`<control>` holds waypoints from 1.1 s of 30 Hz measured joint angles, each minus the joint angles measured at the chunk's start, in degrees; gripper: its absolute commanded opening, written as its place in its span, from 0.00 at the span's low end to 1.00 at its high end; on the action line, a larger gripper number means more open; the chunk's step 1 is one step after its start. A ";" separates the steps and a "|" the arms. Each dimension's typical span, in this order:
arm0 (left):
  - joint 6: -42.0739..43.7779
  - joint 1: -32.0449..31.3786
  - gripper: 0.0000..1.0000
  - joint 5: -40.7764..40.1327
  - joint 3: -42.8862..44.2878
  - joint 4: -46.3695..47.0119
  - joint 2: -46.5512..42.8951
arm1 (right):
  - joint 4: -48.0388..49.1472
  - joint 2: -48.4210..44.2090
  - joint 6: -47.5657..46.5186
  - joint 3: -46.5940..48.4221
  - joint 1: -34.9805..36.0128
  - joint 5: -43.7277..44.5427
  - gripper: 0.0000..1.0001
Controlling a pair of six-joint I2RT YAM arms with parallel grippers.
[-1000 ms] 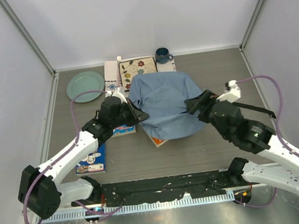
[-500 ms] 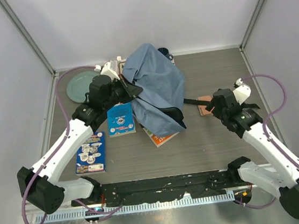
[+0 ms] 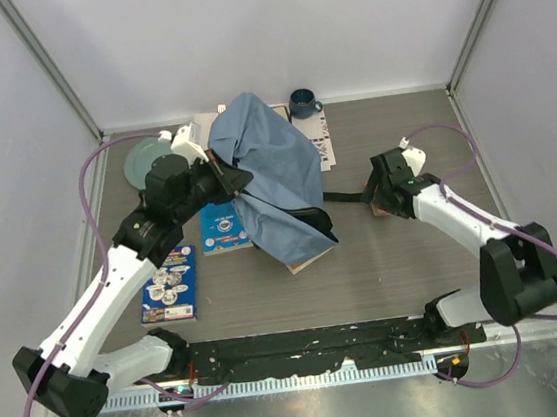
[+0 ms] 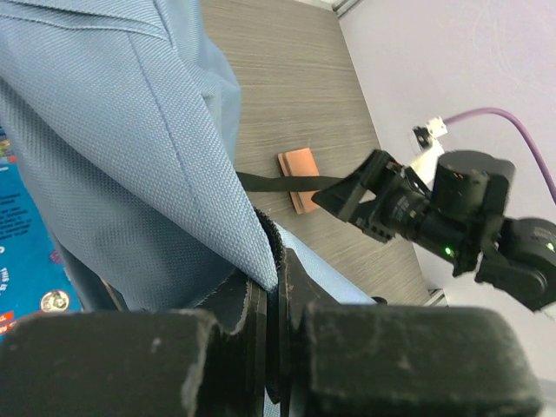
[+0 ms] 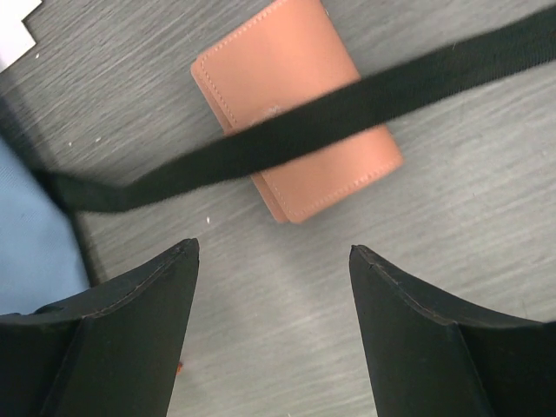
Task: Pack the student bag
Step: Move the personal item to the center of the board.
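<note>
Light-blue soft fabric: the student bag [image 3: 273, 174] hung slumped left of the tan wallet [image 5: 326, 178], not touching it. We judged it light, floppy and grippy, best taken at a seam or zipper edge. The left gripper [image 4: 274, 291], on the bag's side far from the wallet, was clamped on a fold of its cloth. The right gripper [image 5: 274, 252], directly above the wallet, gaped wide and held nothing. The bag's black strap [image 5: 287, 130] lay across the wallet.

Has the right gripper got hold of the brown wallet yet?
No, the right gripper stands open above the brown wallet, with a black strap lying across it.
</note>
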 measured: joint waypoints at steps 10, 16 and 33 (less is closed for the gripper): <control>-0.04 0.02 0.00 -1.33 -5.29 0.09 -3.82 | 3.48 14.47 -4.02 7.34 -0.26 2.60 0.76; 0.00 0.04 0.00 -1.29 -5.77 -0.39 -4.28 | 3.72 18.03 -7.48 14.14 -0.46 4.13 0.78; -0.20 0.04 0.00 -0.85 -6.60 -0.33 -4.90 | 2.43 28.52 -11.37 15.87 -2.27 10.27 0.78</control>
